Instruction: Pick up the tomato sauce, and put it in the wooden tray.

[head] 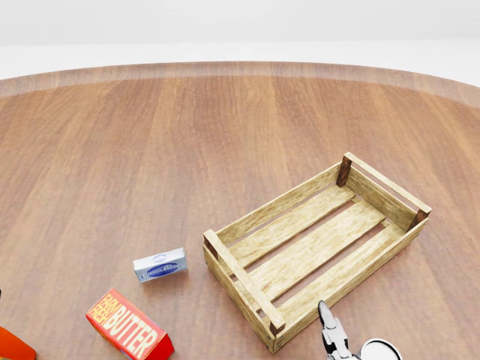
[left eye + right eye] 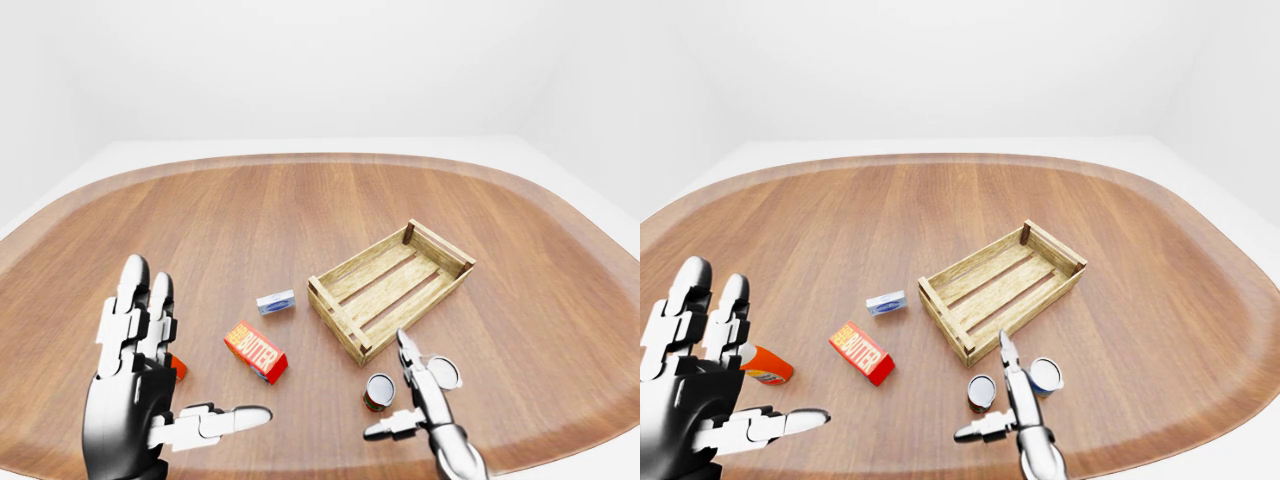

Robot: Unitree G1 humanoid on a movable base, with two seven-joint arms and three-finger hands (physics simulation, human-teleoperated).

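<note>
Two small cans stand below the wooden tray (image 2: 390,290) in the eye views. One has a dark red label (image 2: 378,392), which I take to be the tomato sauce. The other, with a blue label (image 2: 1045,375), stands to its right. My right hand (image 2: 998,398) hovers open beside and between the cans, index finger pointing up toward the tray and thumb spread left; its fingers close on nothing. My left hand (image 2: 185,385) is raised at the lower left, open with fingers spread and holding nothing. The tray is empty. The head view shows only a right fingertip (image 1: 330,330) and one can top (image 1: 379,349).
A red butter box (image 2: 256,351) and a small blue-and-white box (image 2: 275,302) lie left of the tray. An orange-red bottle (image 2: 765,367) lies near my left hand. The round wooden table's rim (image 2: 330,160) curves along the top.
</note>
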